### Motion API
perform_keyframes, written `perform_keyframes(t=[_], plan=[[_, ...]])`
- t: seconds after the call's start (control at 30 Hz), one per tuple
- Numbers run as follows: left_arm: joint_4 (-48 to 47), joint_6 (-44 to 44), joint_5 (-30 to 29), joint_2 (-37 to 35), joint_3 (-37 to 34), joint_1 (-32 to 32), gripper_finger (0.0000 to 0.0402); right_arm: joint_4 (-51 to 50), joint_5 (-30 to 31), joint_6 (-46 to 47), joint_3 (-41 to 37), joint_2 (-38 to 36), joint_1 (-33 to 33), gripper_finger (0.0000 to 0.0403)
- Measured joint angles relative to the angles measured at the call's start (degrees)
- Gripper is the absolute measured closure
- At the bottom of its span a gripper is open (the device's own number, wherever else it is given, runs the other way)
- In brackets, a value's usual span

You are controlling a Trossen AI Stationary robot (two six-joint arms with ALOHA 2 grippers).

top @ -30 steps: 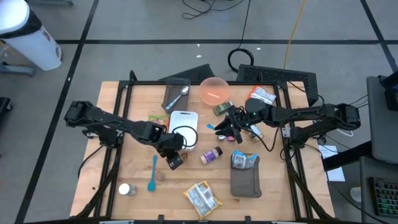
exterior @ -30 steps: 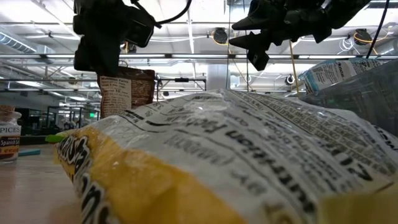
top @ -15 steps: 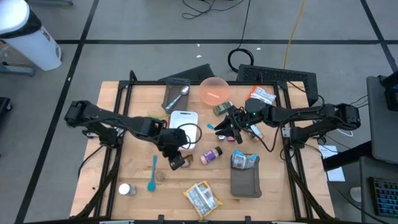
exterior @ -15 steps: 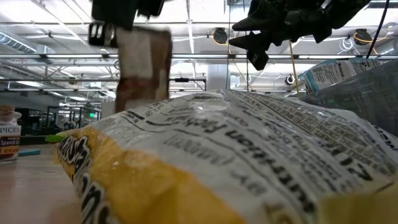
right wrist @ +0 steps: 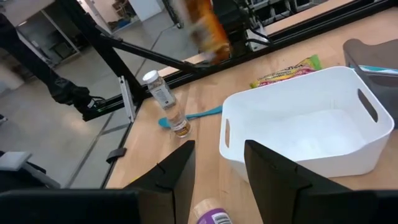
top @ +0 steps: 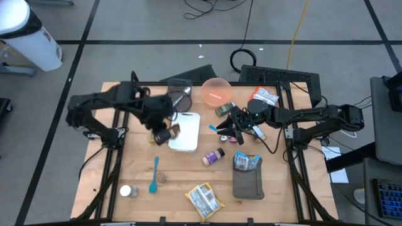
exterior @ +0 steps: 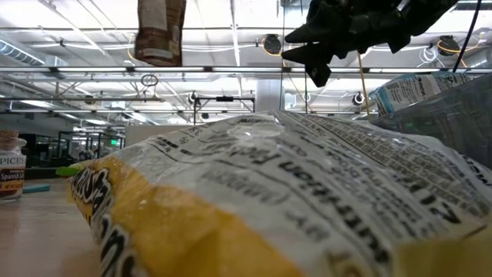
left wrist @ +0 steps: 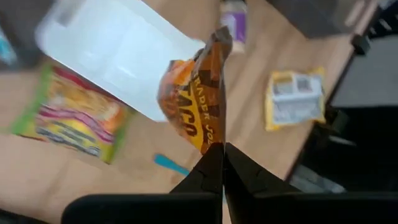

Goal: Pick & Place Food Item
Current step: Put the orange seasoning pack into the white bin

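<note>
A brown and orange seasoning packet (left wrist: 196, 93) hangs in the air beside the left edge of the white bin (top: 187, 135), with my left gripper (left wrist: 222, 148) shut on it. In the high view the packet (top: 169, 133) shows just right of that gripper (top: 162, 129). In the low view only the packet's lower part (exterior: 160, 35) shows, at the top of the picture. My right gripper (right wrist: 217, 168) stands open to the right of the bin (right wrist: 298, 124), level, with nothing between its fingers. My left gripper pinches the packet's upper end (left wrist: 212, 135) between its two fingertips, which come from above and point steeply down. The packet hangs below the fingers, a little twisted, clear of the table and the bin.
Pink bowl (top: 217, 91) and grey tray with a spoon (top: 179, 97) stand at the back. A green-yellow candy packet (left wrist: 74, 118) lies left of the bin. Spice bottle (top: 213, 157), teal spatula (top: 154, 174), small jar (top: 127, 191), yellow chip bag (top: 204, 199) and grey pouch (top: 248, 182) lie nearer.
My left gripper has risen steeply with the seasoning packet and gone toward the table's far-left, from in front of the bin to beside its left edge. The packet, which stood on the table, now hangs lifted clear.
</note>
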Motion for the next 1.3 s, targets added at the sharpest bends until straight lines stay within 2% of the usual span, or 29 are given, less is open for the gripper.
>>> perform_keyframes(t=[0.23, 0.5, 0.63, 0.97, 1.3], plan=[[-0.7, 2.9, -4.2, 0.0, 1.9, 7.9, 0.04, 0.0, -0.2, 0.1, 0.0, 0.0, 0.0, 0.0273], [0.2, -1.2, -5.0, 0.0, -3.9, 13.9, 0.0401, 0.0, -0.2, 0.1, 0.0, 0.0, 0.0, 0.0273], [4.2, -0.2, -3.7, 0.1, -8.6, 15.5, 0.0401, 0.0, -0.2, 0.0, 0.0, 0.0, 0.0, 0.0273], [11.0, 15.7, -2.6, 0.1, -13.7, 20.1, 0.0401, -1.6, -0.2, -1.4, 0.0, 0.0, 0.0, 0.0273], [10.4, 41.0, 1.1, 7.0, -13.8, 27.4, 0.0401, -2.5, 0.1, -0.9, 0.0, 0.0, 0.0, 0.0273]])
